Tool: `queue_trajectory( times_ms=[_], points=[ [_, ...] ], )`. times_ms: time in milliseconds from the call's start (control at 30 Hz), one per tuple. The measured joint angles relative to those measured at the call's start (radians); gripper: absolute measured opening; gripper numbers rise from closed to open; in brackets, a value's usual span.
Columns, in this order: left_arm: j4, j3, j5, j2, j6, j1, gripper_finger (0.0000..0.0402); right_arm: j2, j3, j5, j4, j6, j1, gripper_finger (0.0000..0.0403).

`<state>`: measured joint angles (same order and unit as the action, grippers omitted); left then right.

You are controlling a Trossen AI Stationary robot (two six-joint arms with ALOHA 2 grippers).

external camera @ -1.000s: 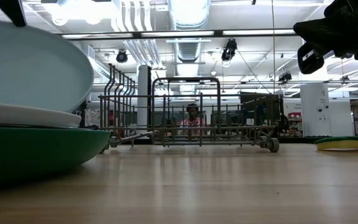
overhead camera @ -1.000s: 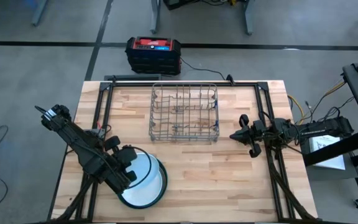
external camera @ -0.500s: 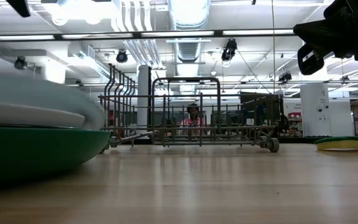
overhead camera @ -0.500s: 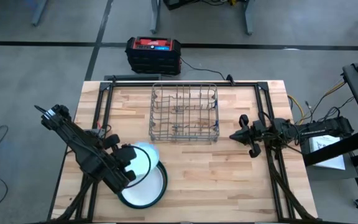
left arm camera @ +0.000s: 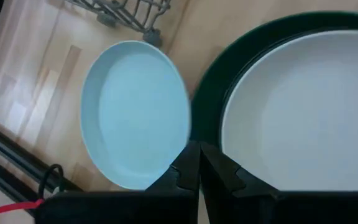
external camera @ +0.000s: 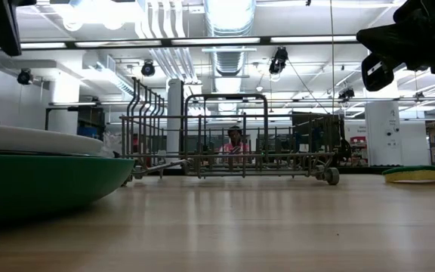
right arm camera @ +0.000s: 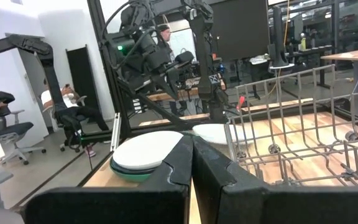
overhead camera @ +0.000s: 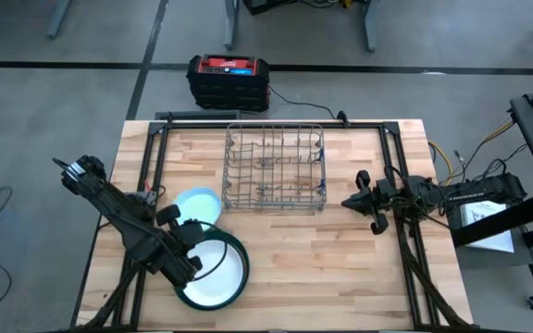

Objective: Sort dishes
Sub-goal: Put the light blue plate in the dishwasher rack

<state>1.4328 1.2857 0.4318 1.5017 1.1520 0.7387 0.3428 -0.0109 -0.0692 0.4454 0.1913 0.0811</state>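
Note:
The pale blue plate lies about level beside the stack, toward the grey wire rack. My left gripper is shut on nothing. The stack is a white plate lying in a larger dark green plate on the table's near left. The low view shows only the white plate and the green plate. The blue plate is hidden there. My right gripper hangs shut in the air near the table's right edge, holding nothing. My left gripper is clear of the pale blue plate, with nothing between its two fingers. The fingers slant down from the near side. The plate lies roughly flat, open side up. Whether its underside touches the table, I cannot tell.
The rack stands at the table's far middle, a little beyond the blue plate. A yellow-green flat thing lies at the right. A red and black box stands on the floor behind the table. Bare wood stretches between the stack and the right arm.
My left gripper has sunk, still shut but clear of the pale blue plate. The plate stood tilted up above the stack. It has swung off the stack toward the far edge and the rack, has come down about level, and has dropped out of the low view.

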Motion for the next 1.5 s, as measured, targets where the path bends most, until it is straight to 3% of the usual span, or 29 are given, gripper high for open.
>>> queue_trajectory(
  times_ms=[133, 267, 600, 733, 900, 1233, 1400, 1500],
  points=[
    [0.008, -0.029, -0.004, -0.005, 0.006, 0.0, 0.0, 0.0, 0.0, 0.0, 0.0, 0.0, 0.0, 0.0],
    [0.008, -0.075, -0.004, -0.052, 0.106, -0.004, 0.0, 0.0, 0.0, 0.0, 0.0, 0.011, 0.0, 0.0],
    [-0.145, -0.287, 0.005, -0.328, 0.098, -0.091, 0.0, 0.0, 0.0, 0.0, 0.0, 0.011, 0.0, 0.0],
    [-0.215, -0.401, 0.006, -0.414, 0.014, -0.233, 0.0, 0.0, 0.0, 0.001, -0.001, 0.018, 0.0, 0.0],
    [-0.221, -0.489, 0.005, -0.47, -0.081, -0.484, 0.0, 0.0, 0.0, 0.002, -0.002, 0.032, 0.0, 0.0],
    [-0.285, -0.515, -0.04, -0.467, -0.435, -0.936, 0.0002, 0.0, 0.0, 0.032, -0.023, 0.038, -0.001, 0.0],
    [-0.353, -0.52, -0.154, -0.428, -0.595, -1.086, 0.0035, 0.0, 0.0, 0.046, -0.023, 0.038, -0.001, 0.0],
    [-0.378, -0.521, -0.154, -0.403, -0.63, -1.13, 0.0064, 0.0, 0.0, 0.047, -0.023, 0.027, -0.002, 0.0]
  ],
)
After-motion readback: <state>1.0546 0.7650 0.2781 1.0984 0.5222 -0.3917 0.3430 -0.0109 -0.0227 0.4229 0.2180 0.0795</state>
